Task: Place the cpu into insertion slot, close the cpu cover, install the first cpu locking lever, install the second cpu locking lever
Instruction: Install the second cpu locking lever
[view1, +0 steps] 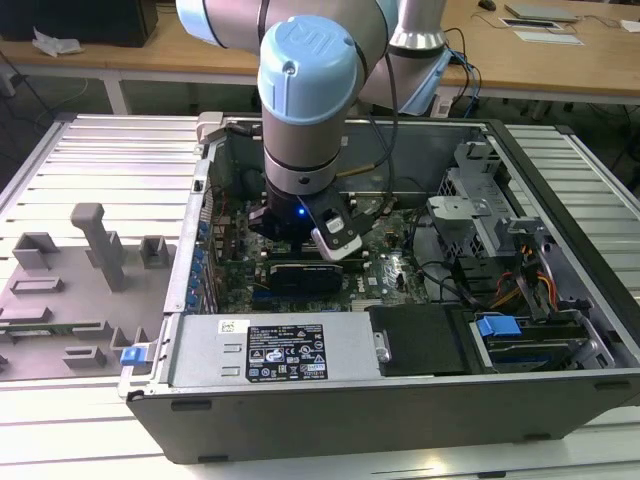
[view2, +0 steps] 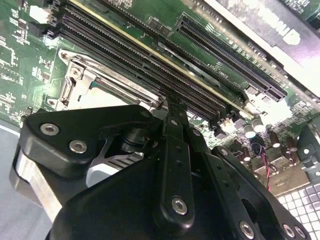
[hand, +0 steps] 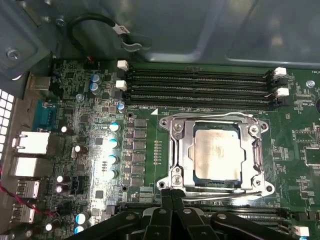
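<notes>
In the first wrist view the cpu (hand: 216, 152) lies flat in the insertion slot (hand: 167, 182), its pale metal top showing through the window of the cpu cover (hand: 186, 150). The cover is folded down over it. One thin wire locking lever (hand: 225, 193) runs along the socket edge nearest my gripper (hand: 172, 196), and another locking lever (hand: 210, 116) runs along the opposite edge. My fingers are pressed together, shut, with their tips at the corner of the socket by the near lever. In the second wrist view one finger (view2: 172, 130) points at the socket frame (view2: 82, 80). In the exterior view the gripper (view1: 300, 238) is down inside the computer case (view1: 400, 400).
Black memory slots (hand: 200, 87) run beside the socket, with capacitors (hand: 114, 145) and rear ports (hand: 30, 145) on another side. The case holds a power supply (view1: 270, 350), drive bays (view1: 520, 330) and cables (view1: 500, 280). Grey fixtures (view1: 95, 245) stand on the table at the exterior view's left.
</notes>
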